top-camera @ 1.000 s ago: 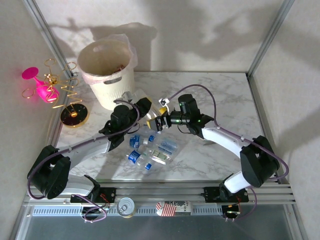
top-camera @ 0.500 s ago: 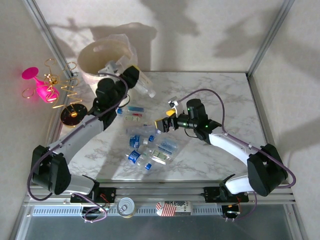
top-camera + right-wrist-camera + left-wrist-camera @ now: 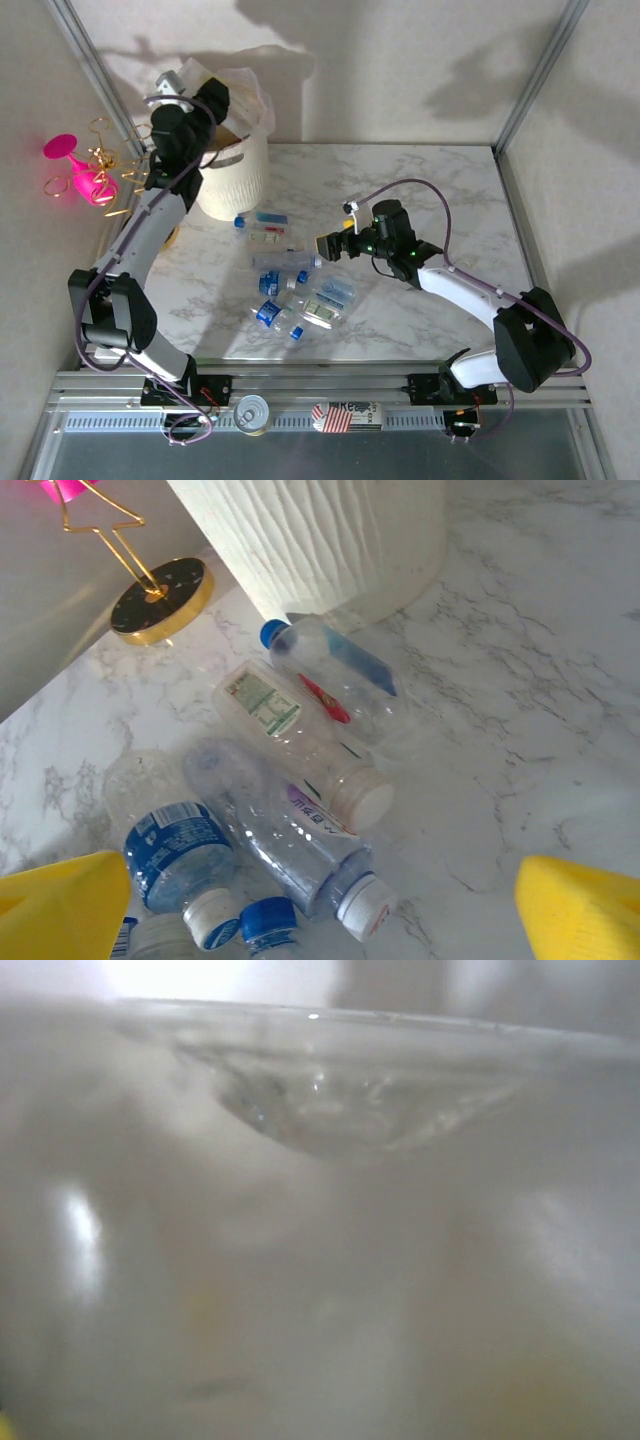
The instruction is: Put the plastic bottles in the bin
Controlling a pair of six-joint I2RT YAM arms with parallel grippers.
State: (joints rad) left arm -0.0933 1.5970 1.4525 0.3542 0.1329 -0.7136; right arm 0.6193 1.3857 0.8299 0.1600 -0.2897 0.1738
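Note:
The cream ribbed bin (image 3: 238, 172) stands at the table's far left. My left gripper (image 3: 186, 102) is raised over its left rim. In the left wrist view a clear plastic bottle (image 3: 350, 1120) lies blurred right against the lens, and the jaws are shut on it. Several plastic bottles (image 3: 298, 288) lie in a loose pile mid-table. My right gripper (image 3: 330, 245) hovers open just right of the pile. Between its yellow fingertips (image 3: 62, 905) I see a purple-labelled bottle (image 3: 300, 835), a blue-labelled one (image 3: 170, 845), a green-labelled one (image 3: 290, 730) and a blue-capped one (image 3: 335, 665) next to the bin (image 3: 320, 530).
A pink glass (image 3: 72, 165) and a gold wire stand (image 3: 146, 228) sit left of the bin; the stand's base (image 3: 160, 600) is close to the bottles. A tin can (image 3: 250, 412) and a small box (image 3: 346, 415) rest on the front rail. Enclosure walls stand behind and on both sides.
My left arm has swung up and to the left, carrying the clear bottle from beside the pile to above the bin. The right gripper has drawn back slightly and stays open.

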